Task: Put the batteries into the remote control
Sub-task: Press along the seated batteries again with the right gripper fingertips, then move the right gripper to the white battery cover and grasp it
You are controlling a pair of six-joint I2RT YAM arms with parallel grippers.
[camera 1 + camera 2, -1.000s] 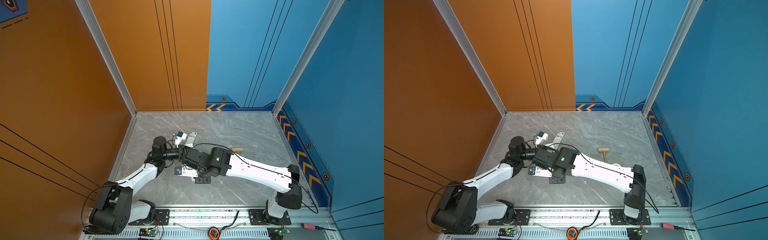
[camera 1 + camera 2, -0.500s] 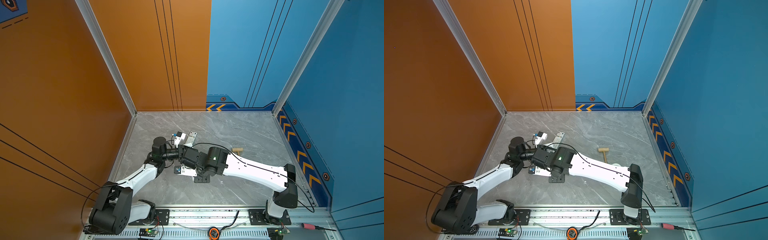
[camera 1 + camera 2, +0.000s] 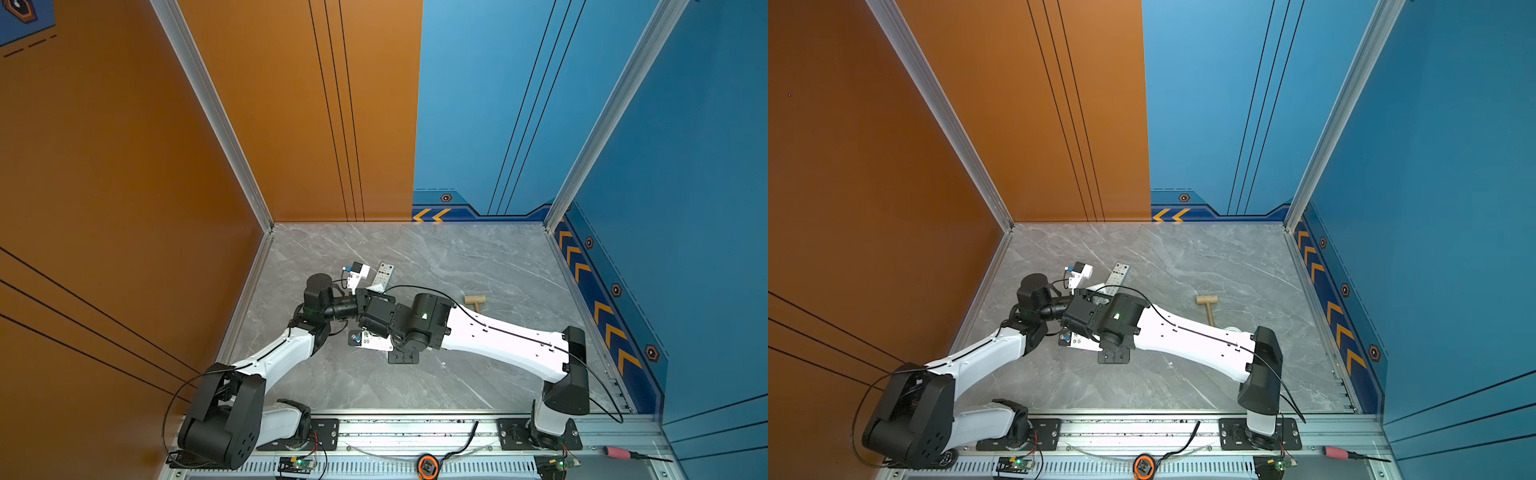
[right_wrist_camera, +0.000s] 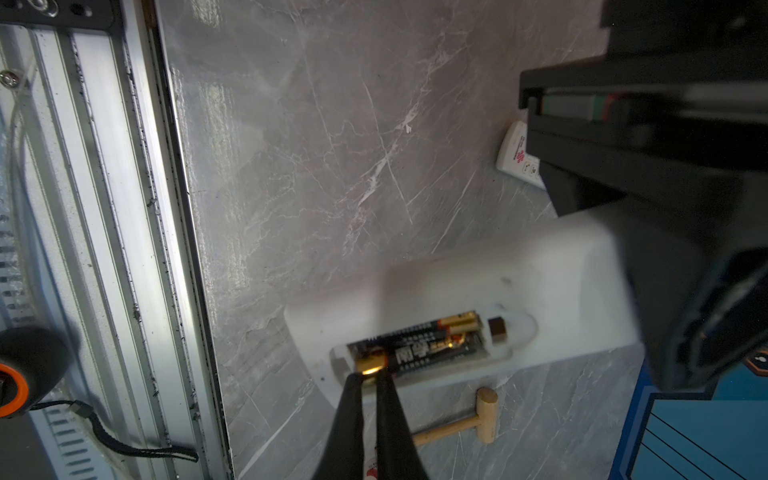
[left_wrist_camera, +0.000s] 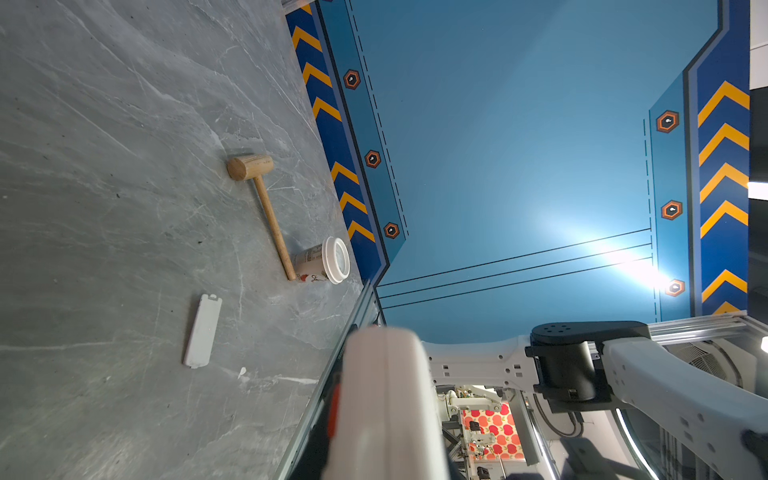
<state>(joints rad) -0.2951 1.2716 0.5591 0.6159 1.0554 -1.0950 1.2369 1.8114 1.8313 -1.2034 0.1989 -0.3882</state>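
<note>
My left gripper (image 3: pixel 365 297) is shut on a white remote control (image 4: pixel 540 282) and holds it above the table with its open battery bay facing my right wrist camera. Two black batteries (image 4: pixel 419 345) with gold ends lie side by side in the bay. My right gripper (image 4: pixel 370 376) is shut, its black fingertips (image 4: pixel 384 384) touching the gold end of the nearer battery. In the left wrist view the remote control (image 5: pixel 382 399) is a blurred white bar. In both top views my right wrist covers most of it.
A white battery cover (image 5: pixel 202 330) lies flat on the grey table. A wooden mallet (image 3: pixel 475 300) lies to the right beside a white-lidded tub (image 5: pixel 326 262). Behind the grippers rests a second, grey remote (image 3: pixel 384 273). The aluminium rail (image 4: pixel 124 208) runs along the front edge.
My right gripper's jaws have closed, and its arm has shifted slightly to the left. The left arm holds the remote in the same place.
</note>
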